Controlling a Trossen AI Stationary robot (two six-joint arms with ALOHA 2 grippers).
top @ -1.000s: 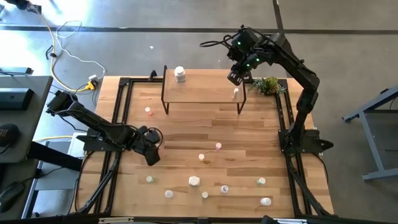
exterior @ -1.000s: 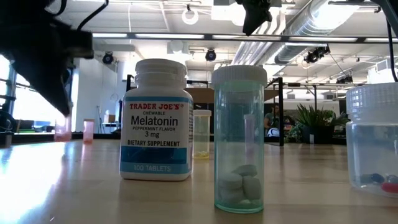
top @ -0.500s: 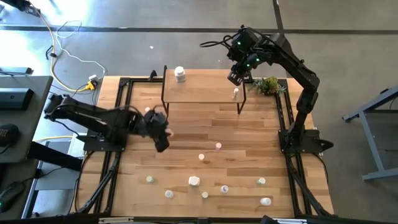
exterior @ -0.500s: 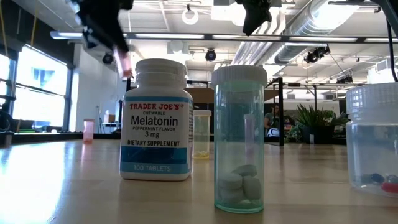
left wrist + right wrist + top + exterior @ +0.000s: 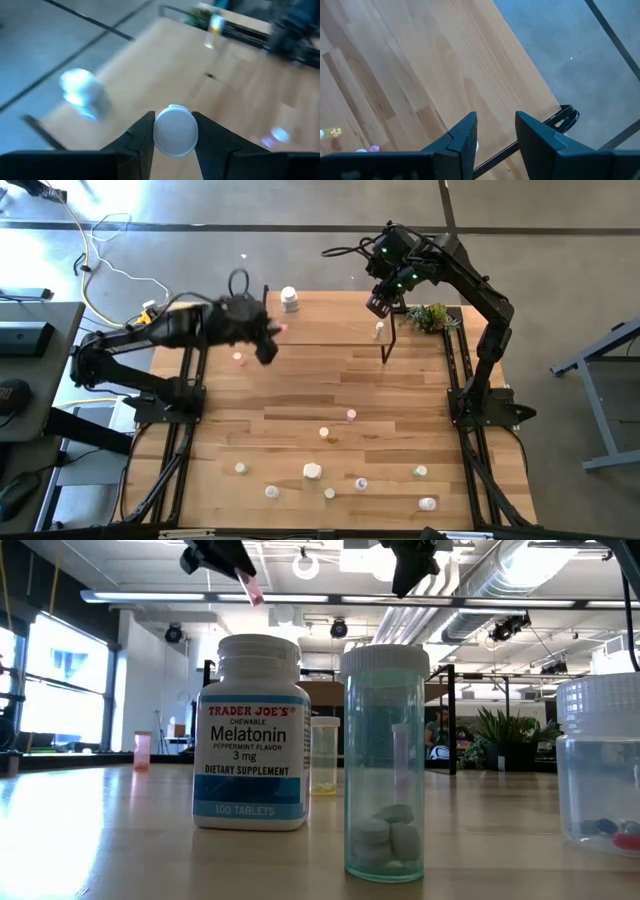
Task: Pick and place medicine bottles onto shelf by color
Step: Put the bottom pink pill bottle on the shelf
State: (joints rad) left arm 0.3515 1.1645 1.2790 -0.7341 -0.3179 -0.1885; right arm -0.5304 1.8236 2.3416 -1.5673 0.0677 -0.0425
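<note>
Above the shelf's (image 5: 320,320) left end, the left hand (image 5: 272,338) hangs in the air, its fingers (image 5: 140,137) clenched on a small white-capped pink bottle (image 5: 283,329); from the left wrist view the round white end of this bottle sits squeezed between both fingers, and in the low view it shows as a pink sliver high over the tabletop (image 5: 330,395). On the shelf's left part stands a larger white bottle (image 5: 289,299), and a thin small bottle (image 5: 379,330) stands near its right front corner. The right hand (image 5: 377,305) hovers over the shelf's right end, its fingers (image 5: 462,137) parted with nothing between them. Other medicine bottles lie scattered over the tabletop: one pink (image 5: 238,358) just left of the shelf legs, one pink (image 5: 351,416) and one white (image 5: 324,433) near the middle, and a loose row along the near edge, probably seven, though the smallest are hard to count.
</note>
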